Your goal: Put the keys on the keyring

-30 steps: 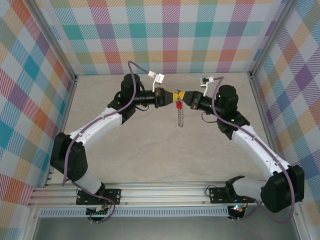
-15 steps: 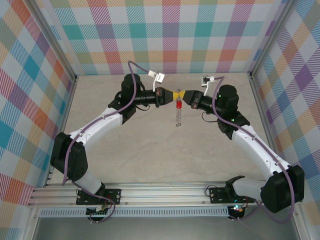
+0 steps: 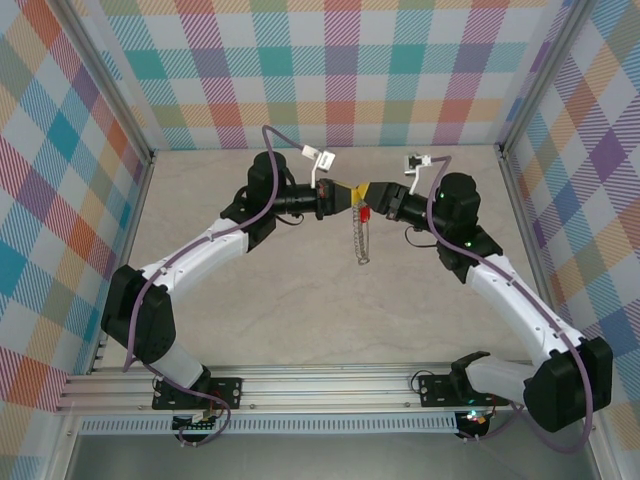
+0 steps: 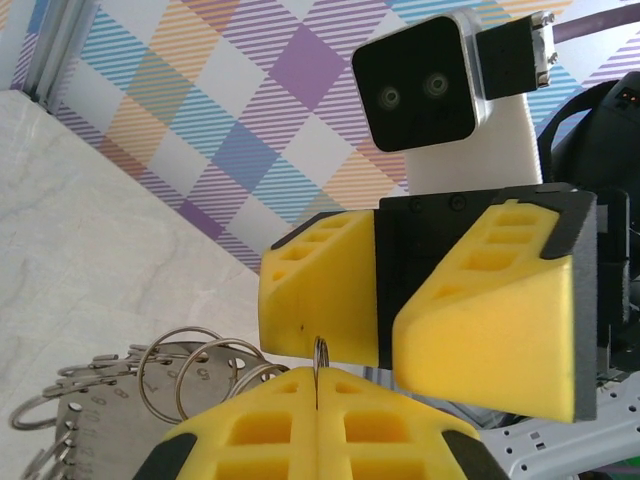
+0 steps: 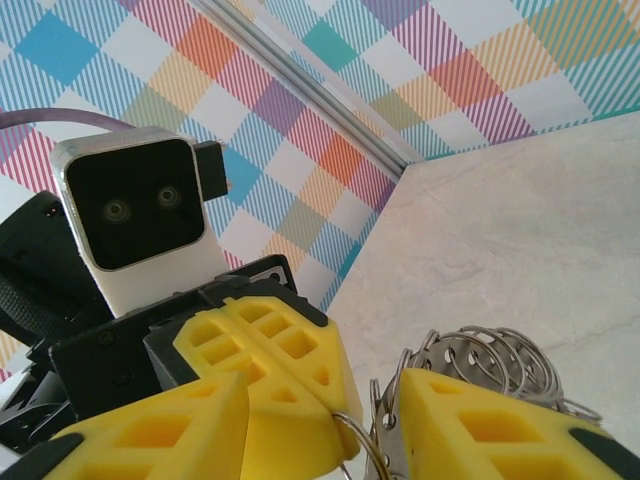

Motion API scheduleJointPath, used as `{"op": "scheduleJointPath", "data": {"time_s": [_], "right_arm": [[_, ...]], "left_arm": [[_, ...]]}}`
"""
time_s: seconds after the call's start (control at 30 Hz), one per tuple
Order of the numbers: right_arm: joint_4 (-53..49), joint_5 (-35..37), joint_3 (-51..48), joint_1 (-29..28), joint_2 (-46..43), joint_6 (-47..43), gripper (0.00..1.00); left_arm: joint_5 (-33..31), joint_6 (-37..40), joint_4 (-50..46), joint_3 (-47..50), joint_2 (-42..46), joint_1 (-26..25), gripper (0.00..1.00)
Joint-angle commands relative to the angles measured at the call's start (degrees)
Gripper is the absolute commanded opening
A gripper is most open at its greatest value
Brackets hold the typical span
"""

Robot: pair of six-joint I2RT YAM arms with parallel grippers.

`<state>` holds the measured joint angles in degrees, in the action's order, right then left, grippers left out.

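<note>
Your left fingers [image 4: 250, 425] are clenched on a thin wire of the keyring [image 3: 361, 238], which hangs edge-on between the arms. Its lower end hangs clear of the counter [image 3: 300, 300]. Your right fingers [image 4: 320, 290] stand released just beside. The red key [image 3: 365, 212] at the ring's top is too small to tell if it is threaded.

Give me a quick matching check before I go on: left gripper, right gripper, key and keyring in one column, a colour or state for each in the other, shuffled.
Column A
1. left gripper
2. right gripper
3. key
4. keyring

Column B
a. red head
b. open
c. grey metal, fringed with small loops
d. shut on the thin ring

Pairs: 1-d, 2-b, 3-a, 4-c
</note>
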<state>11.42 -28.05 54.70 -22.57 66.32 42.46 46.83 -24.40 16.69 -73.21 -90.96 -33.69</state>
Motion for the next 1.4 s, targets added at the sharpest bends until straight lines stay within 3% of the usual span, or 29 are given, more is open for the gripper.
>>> {"op": "scheduleJointPath", "data": {"time_s": [0.0,0.17,0.43,0.77,0.83,0.9,1.07,1.1,1.27,1.37], "right_arm": [[0.36,-0.23,-0.91,-0.01,-1.78,-0.90,0.44],[0.55,-1.22,-2.17,0.57,-3.07,-0.78,0.39],[5.50,-5.23,-4.86,1.83,-3.83,1.64,0.15],[9.46,-8.02,-3.47,2.00,-1.34,3.21,0.17],[9.83,-8.26,-3.02,2.01,-0.87,3.42,0.12],[9.84,-8.48,-2.60,2.05,-0.48,3.42,0.00],[8.34,-8.31,-2.23,2.09,-0.77,1.84,0.00],[7.74,-8.26,-2.14,2.16,-1.05,1.16,0.00],[5.62,-9.46,-1.83,3.14,-2.07,-1.38,0.00],[5.82,-10.44,-1.90,3.65,-2.30,-1.72,0.00]], "left_arm": [[-0.18,1.22,3.26,0.21,2.54,-0.41,0.00],[-0.73,1.50,3.12,0.38,2.97,-0.33,0.00],[-0.88,1.42,3.27,-0.13,2.62,-0.32,0.00],[0.16,1.04,3.61,-0.22,1.90,-0.32,0.00],[0.45,0.98,3.61,-0.35,1.79,-0.31,0.00],[0.87,0.95,3.61,-0.50,1.75,-0.32,0.00],[0.19,1.34,1.47,-1.44,1.68,-0.32,0.00],[-0.11,1.70,0.71,-1.70,1.78,-0.19,0.03],[-1.66,0.70,1.36,-1.31,3.30,1.40,0.39],[-1.03,-1.21,3.11,-1.06,3.73,2.46,0.48]]}}
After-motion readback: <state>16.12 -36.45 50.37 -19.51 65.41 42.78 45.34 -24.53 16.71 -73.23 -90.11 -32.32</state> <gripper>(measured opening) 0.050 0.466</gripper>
